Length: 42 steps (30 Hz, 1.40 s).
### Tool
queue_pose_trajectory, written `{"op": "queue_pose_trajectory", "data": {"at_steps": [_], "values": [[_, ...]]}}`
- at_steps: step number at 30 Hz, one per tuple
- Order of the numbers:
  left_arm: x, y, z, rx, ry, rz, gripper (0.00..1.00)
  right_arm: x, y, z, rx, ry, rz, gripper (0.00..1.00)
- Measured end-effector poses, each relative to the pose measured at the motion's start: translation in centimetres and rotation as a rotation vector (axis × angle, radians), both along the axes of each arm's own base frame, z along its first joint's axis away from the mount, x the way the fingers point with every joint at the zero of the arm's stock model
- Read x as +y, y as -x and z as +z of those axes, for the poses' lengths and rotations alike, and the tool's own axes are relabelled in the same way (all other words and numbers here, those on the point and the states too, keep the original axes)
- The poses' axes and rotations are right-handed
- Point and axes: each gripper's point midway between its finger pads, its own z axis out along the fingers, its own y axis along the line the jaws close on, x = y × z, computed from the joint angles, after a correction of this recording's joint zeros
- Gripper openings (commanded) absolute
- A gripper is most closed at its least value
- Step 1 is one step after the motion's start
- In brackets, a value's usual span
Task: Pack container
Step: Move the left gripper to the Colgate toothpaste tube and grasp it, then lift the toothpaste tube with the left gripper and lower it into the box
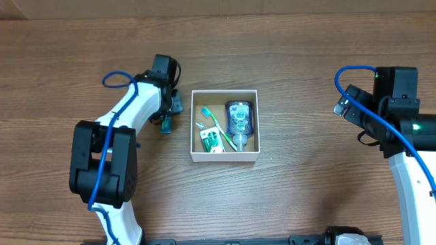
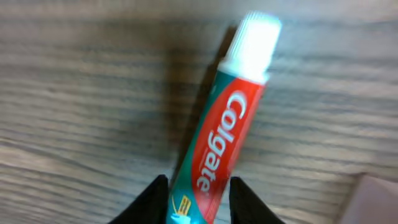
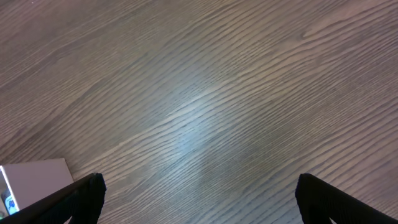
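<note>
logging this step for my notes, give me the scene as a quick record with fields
left gripper: shut on Colgate toothpaste tube, left of the container
right gripper: open, over the wooden table
container holds: toothbrush, green packet, blue bottle
not yet packed: Colgate toothpaste tube
</note>
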Motion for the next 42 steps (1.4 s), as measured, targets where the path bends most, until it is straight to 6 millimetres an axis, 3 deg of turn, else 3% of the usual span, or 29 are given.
{"op": "queue_pose_trajectory", "data": {"at_steps": [2, 5, 7, 9, 11, 14, 19, 23, 25, 26, 28, 30, 39, 42], "values": [[-0.1, -0.6, 1.0, -0.009, 0.0, -0.009, 0.34, 0.0, 0.0, 0.0, 0.0, 0.0, 0.0, 1.0], [-0.3, -1.4, 2.0, -0.026, -0.003, -0.029, 0.59, 0.0, 0.0, 0.0, 0.0, 0.0, 0.0, 1.0], [-0.3, -1.4, 2.1, -0.026, -0.004, -0.039, 0.67, 0.0, 0.0, 0.0, 0.0, 0.001, 0.0, 1.0], [-0.3, -1.4, 2.1, -0.027, -0.006, -0.045, 0.68, 0.0, 0.0, 0.0, 0.0, 0.0, 0.0, 1.0], [-0.4, -1.9, 2.3, -0.047, -0.002, -0.045, 0.63, 0.0, 0.0, 0.0, 0.0, 0.0, 0.0, 1.0], [-0.5, -2.4, 2.4, -0.069, 0.001, -0.052, 0.46, 0.0, 0.0, 0.0, 0.0, 0.0, 0.0, 1.0], [-0.6, -2.7, 2.1, -0.084, -0.002, -0.07, 0.51, 0.0, 0.0, 0.0, 0.0, 0.0, 0.001, 1.0], [-0.5, -2.7, 0.4, -0.057, -0.009, -0.076, 0.57, 0.0, 0.0, 0.0, 0.0, 0.0, 0.0, 1.0], [-0.5, -2.5, -1.0, -0.027, -0.014, -0.077, 0.48, 0.0, 0.0, 0.0, 0.0, 0.0, 0.0, 1.0], [-0.5, -2.3, -1.6, -0.014, -0.011, -0.076, 0.38, 0.0, 0.0, 0.0, 0.0, 0.0, 0.001, 1.0], [-0.6, -2.6, -1.6, -0.024, -0.011, -0.093, 0.22, 0.0, 0.0, 0.0, 0.0, 0.0, 0.0, 1.0], [-0.7, -2.6, -1.6, -0.025, -0.009, -0.096, 0.15, 0.0, 0.0, 0.0, 0.0, 0.0, 0.0, 1.0], [-0.1, -0.7, -1.1, 0.092, -0.04, -0.103, 0.07, 0.0, 0.0, 0.0, 0.0, 0.0, 0.0, 1.0], [0.1, -0.6, 1.0, 0.139, -0.055, -0.102, 0.04, 0.0, 0.0, 0.0, -0.001, 0.0, 0.001, 1.0]]}}
